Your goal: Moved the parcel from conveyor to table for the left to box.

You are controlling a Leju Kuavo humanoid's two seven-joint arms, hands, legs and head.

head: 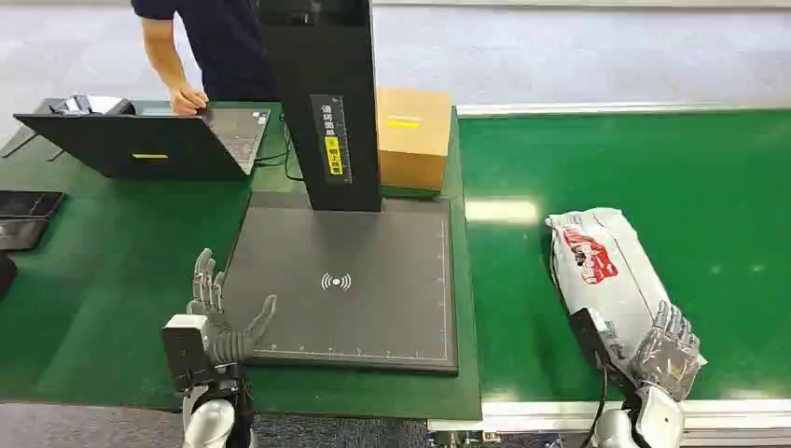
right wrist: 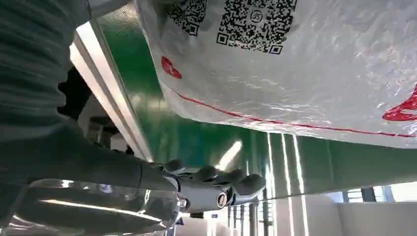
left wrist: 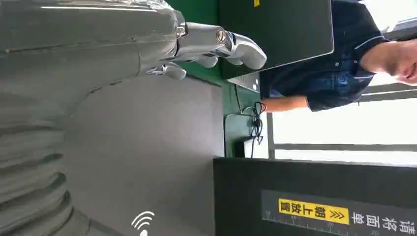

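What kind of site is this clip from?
Probably a parcel-sorting or logistics station: a green conveyor belt carrying a white parcel, a scanning pad beneath a black column, and a cardboard box.

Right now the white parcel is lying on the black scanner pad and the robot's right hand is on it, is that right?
Not quite. The white parcel lies on the green conveyor belt, not on the black scanner pad. The right hand only hovers over the parcel's near end. The head view shows it.
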